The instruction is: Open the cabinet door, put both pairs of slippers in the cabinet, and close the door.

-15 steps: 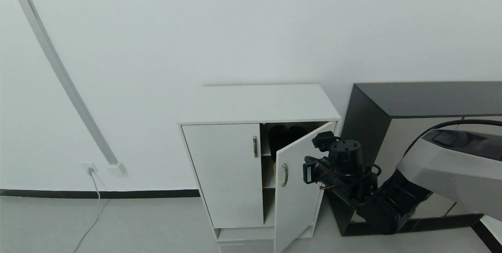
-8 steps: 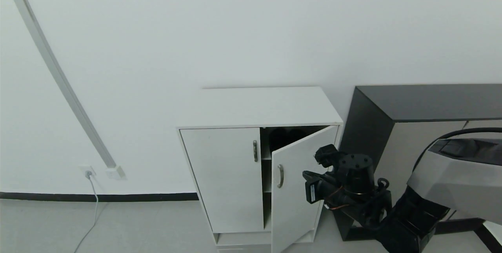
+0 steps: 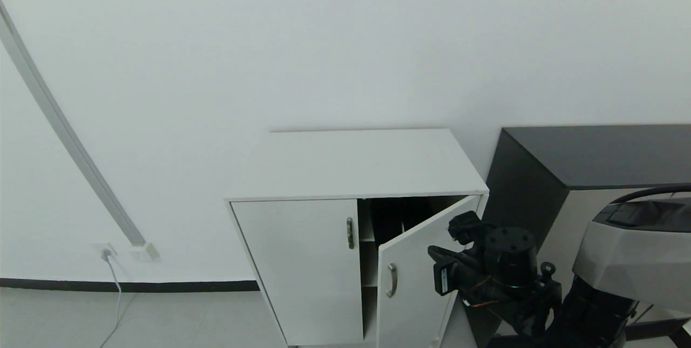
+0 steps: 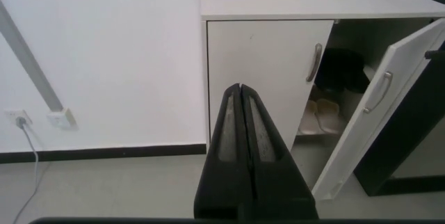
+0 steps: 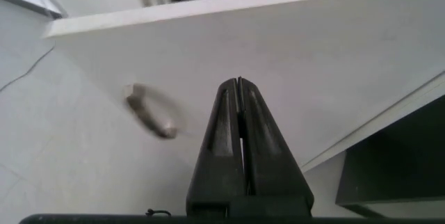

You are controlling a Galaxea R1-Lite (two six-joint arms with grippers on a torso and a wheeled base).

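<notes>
Your cabinet (image 3: 356, 162) stands in the lower middle of the head view, against the white wall (image 3: 324, 40). Its left door (image 3: 297, 267) is shut. Its right door (image 3: 415, 283) stands ajar, swung out toward the lower right of the frame, with its handle (image 3: 391, 280) near the free edge.

Both pairs of slippers are inside. In the left wrist view, the dark pair (image 4: 341, 67) sits on the upper shelf and the pale pair (image 4: 321, 116) on the shelf just below it. In the head view only the dark pair (image 3: 397, 216) shows, in the gap above the ajar door.

Your right arm (image 3: 502, 267) is in the lower right of the head view, just beside the outer face of the right door. In its wrist view, the right pincer (image 5: 239, 80) is fully closed, fingers pressed together with nothing between them. Its tips are up against the door's outer face (image 5: 313, 57), though you cannot tell whether they touch. The handle (image 5: 149, 109) is off to one side, apart from the tips.

Your left pincer (image 4: 240, 87) is also fully closed and holds nothing. It points at the shut left door (image 4: 264, 78), well apart from the cabinet and the slippers.

A dark unit (image 3: 588, 154) stands just right of the cabinet.
</notes>
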